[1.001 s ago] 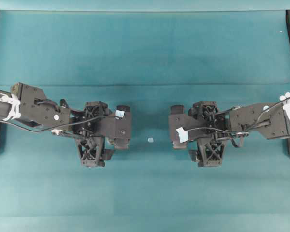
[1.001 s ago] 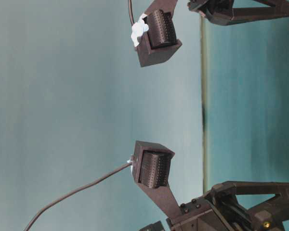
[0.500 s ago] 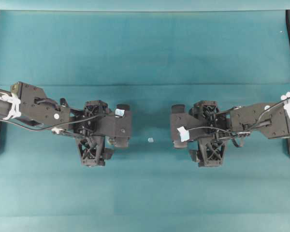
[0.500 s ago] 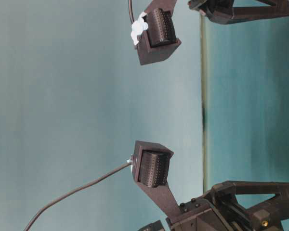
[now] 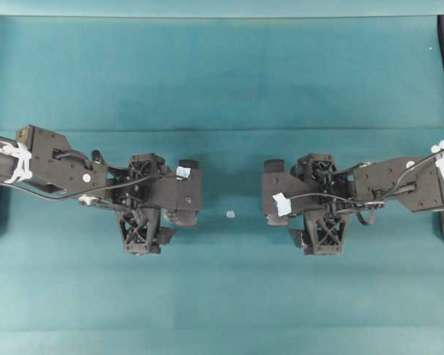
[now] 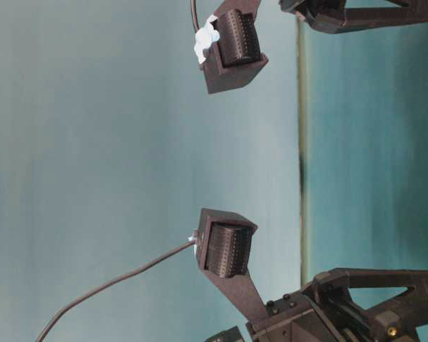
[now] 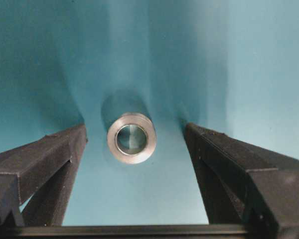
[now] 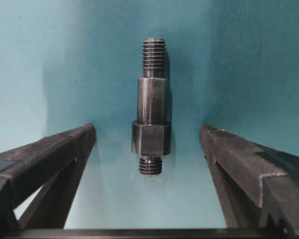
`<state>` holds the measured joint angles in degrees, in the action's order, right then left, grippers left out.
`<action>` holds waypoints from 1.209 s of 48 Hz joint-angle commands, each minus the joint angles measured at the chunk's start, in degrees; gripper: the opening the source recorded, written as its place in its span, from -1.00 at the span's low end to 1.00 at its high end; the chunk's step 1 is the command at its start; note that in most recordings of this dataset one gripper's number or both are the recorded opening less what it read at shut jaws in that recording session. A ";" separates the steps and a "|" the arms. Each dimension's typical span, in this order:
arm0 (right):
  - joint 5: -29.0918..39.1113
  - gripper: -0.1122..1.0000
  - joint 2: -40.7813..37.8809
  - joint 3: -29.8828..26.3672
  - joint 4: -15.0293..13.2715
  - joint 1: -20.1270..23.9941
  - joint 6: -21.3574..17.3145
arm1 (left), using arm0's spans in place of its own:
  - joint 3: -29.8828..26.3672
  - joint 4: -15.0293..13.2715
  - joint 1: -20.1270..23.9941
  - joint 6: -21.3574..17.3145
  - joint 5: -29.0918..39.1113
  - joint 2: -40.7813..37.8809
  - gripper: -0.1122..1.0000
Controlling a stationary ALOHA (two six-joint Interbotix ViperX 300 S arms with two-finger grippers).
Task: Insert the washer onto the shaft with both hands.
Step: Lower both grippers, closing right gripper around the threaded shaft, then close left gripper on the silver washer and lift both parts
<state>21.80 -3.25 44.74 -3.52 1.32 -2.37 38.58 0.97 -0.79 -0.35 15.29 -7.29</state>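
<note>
Left wrist view shows the washer (image 7: 131, 138) lying on the teal surface (image 7: 249, 64) between the wide left pincer (image 7: 134, 137), touching neither finger. At the right wrist, the shaft (image 8: 152, 107) lies pointing to 12 o'clock between the wide right pincer (image 8: 148, 132), untouched.

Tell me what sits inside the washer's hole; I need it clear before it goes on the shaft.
The washer lies flat on the teal mat. Through its hole only a dull grey surface shows, nothing lodged. What lies under the ring is covered.
</note>
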 commanded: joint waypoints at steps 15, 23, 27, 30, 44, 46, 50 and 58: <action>-0.88 0.37 -0.18 0.18 -0.18 -0.62 0.09 | -0.18 0.18 0.09 -0.09 -0.18 0.18 0.78; -0.97 0.24 -0.18 0.09 -0.18 -0.62 0.00 | -0.26 0.18 0.09 -0.18 -0.18 0.44 0.58; -0.97 0.19 -0.18 0.18 -0.18 -0.62 -0.09 | -0.26 0.18 0.09 -0.26 -0.26 0.62 0.37; -0.88 0.16 -0.18 0.35 -0.18 -0.70 -0.09 | -0.26 0.18 0.09 -0.44 -0.26 0.62 0.20; -0.79 -0.50 -0.09 0.44 -0.18 -1.85 0.00 | -0.35 0.18 0.09 -0.53 -0.26 0.62 -0.15; -0.97 -0.51 0.00 0.44 -0.18 -1.85 0.00 | -0.35 0.18 0.00 -0.62 -0.18 0.62 -0.15; -0.97 -0.53 -0.09 0.44 -0.18 -2.11 0.18 | -0.35 0.18 0.00 -0.62 -0.18 0.62 -0.15; -0.97 -0.60 0.00 0.44 -0.18 -2.37 0.00 | -0.53 0.18 0.00 -0.70 -0.18 0.62 -0.15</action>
<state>20.74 -2.99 45.09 -3.43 0.88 -2.46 38.58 1.05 -0.88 -0.97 15.21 -7.21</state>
